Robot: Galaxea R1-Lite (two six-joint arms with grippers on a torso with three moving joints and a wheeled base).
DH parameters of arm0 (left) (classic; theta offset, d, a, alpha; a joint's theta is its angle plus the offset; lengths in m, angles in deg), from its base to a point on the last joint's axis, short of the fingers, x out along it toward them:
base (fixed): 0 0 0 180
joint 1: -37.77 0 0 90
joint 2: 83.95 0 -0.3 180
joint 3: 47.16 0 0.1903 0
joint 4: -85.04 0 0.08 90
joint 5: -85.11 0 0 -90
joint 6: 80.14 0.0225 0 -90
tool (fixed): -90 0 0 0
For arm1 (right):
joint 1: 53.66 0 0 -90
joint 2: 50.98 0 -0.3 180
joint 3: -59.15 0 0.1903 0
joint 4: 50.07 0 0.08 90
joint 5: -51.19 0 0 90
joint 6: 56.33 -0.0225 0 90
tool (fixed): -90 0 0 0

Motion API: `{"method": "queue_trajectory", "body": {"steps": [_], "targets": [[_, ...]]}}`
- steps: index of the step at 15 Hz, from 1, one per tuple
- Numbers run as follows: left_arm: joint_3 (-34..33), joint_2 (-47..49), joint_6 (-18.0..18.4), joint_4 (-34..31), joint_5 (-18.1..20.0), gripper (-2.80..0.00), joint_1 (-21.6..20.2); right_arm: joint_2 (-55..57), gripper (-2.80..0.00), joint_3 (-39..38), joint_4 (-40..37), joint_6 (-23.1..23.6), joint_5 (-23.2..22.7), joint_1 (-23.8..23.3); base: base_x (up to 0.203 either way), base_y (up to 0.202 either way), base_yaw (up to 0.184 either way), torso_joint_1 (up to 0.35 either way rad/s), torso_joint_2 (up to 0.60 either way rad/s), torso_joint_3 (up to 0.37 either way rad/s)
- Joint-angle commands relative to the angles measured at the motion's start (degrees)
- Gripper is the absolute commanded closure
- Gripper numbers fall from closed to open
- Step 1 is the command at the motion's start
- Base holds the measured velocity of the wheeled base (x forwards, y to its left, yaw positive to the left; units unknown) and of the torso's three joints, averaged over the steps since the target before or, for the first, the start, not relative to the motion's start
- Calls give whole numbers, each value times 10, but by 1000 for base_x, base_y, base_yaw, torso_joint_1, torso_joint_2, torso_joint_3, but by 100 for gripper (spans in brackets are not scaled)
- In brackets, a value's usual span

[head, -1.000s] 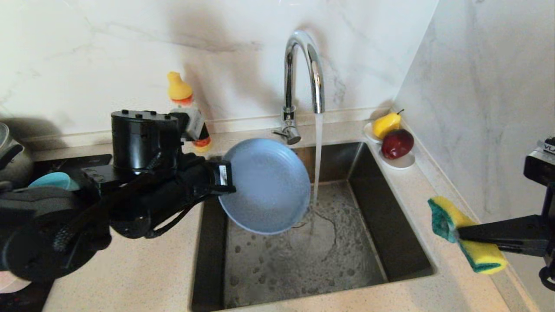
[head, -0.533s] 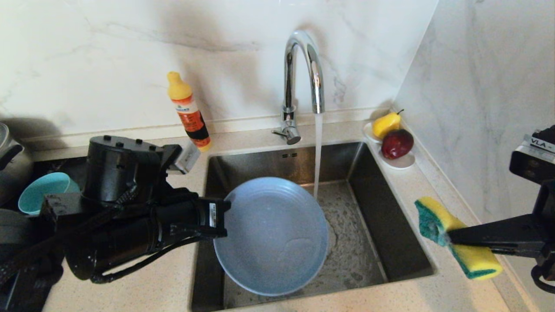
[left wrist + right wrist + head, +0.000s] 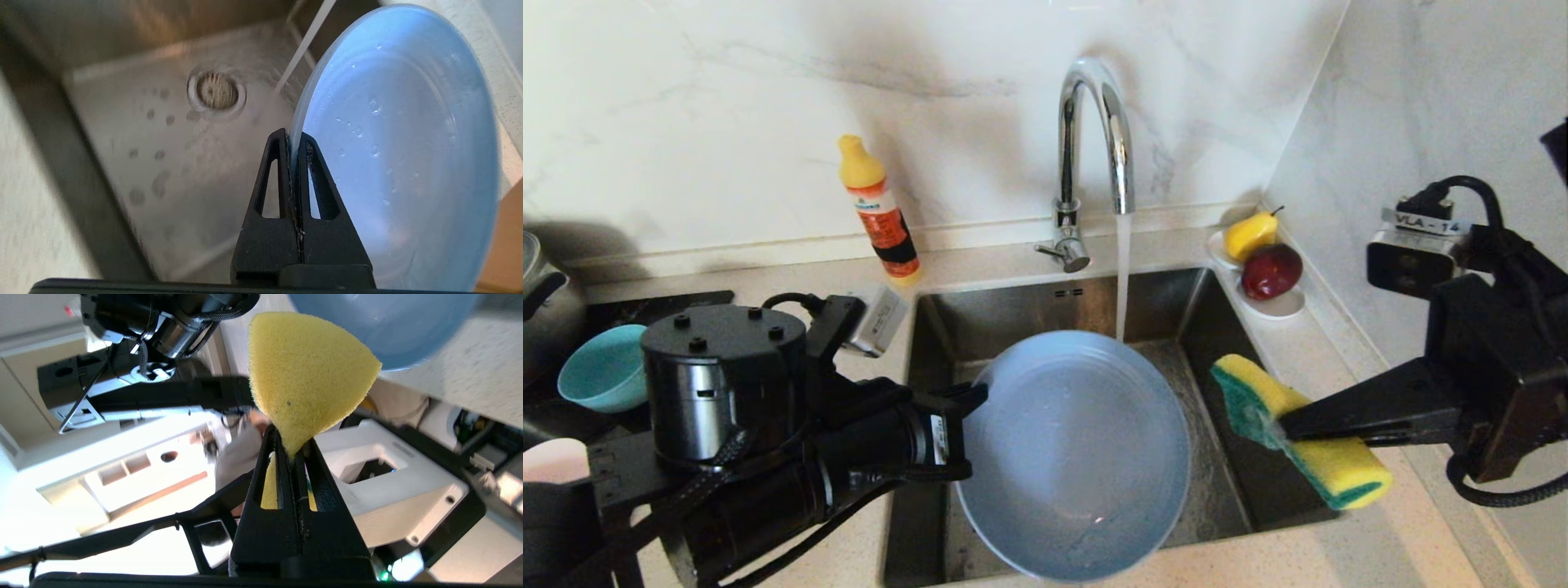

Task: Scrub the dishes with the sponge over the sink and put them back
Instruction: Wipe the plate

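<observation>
Starting left of the sink (image 3: 931, 343), the teal bowl (image 3: 603, 369) sits beside the basin on the dark surface, with the pink bowl (image 3: 551, 459) nearer the camera, only partly visible. The left gripper (image 3: 968, 433) reaches over the sink's left rim, jaws pinching the edge of the blue plate (image 3: 1078, 453), which hangs face-up over the basin. The tap (image 3: 1094, 131) at the sink's rear runs water past the plate's far rim into the basin. Over the sink's right rim, the right gripper (image 3: 1278, 425) has its jaws squeezed on the waist of the sponge (image 3: 1298, 429), held just beside the plate, not touching it.
</observation>
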Motion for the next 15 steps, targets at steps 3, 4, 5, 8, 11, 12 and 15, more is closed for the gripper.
{"method": "queue_trajectory", "body": {"steps": [3, 4, 5, 8, 11, 12, 15], "targets": [[-64, 42, 73, 184, 0, 0, 2, 117, 0, 90, -42, 0, 52, 63, 0, 0, 0, 0, 0, 0], [-73, 46, 80, 204, 1, 0, 2, 134, 0, 110, -51, 1, 63, 76, 0, 0, 0, 0, 0, 0], [-78, 45, 82, 206, 1, 0, 2, 150, 0, 127, -57, 1, 69, 86, 0, 0, 0, 0, 0, 0], [-79, 42, 93, 213, 1, 0, 2, 200, 0, 189, -95, 0, 83, 99, 0, 0, 0, 0, 0, 0], [-78, 53, 108, 238, -3, 0, 2, 236, 0, 237, -116, -2, 95, 113, 0, 0, 0, 0, 0, 0], [-78, 54, 112, 244, -4, 0, 2, 244, 0, 246, -119, -2, 101, 117, 0, 0, 0, 0, 0, 0], [-74, 56, 118, 250, -7, 0, 2, 283, 0, 297, -153, -3, 113, 134, 0, 0, 0, 0, 0, 0]]}}
